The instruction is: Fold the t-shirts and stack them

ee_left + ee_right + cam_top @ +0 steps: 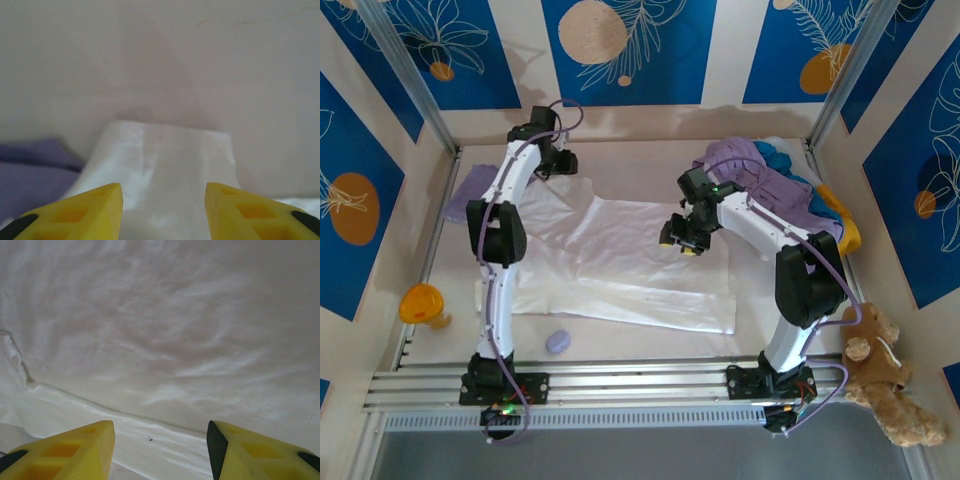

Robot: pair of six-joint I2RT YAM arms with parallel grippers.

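Note:
A large white t-shirt (620,275) lies spread flat across the middle of the table. My left gripper (562,166) hovers open over its far left sleeve (165,155), the yellow fingers (95,210) apart with nothing between them. My right gripper (680,243) is open too, low over the shirt's right part (165,330), above a fold line in the cloth. A flat lavender t-shirt (468,195) lies at the far left and shows beside the sleeve (35,170). More t-shirts are heaped at the back right: lavender (760,172), teal (783,158) and yellow-orange (846,232).
A small round lavender blob (558,341) sits near the shirt's front edge. An orange cup-like object (421,303) stands at the front left. A brown teddy bear (882,372) lies off the table's front right corner. Walls close in the back and sides.

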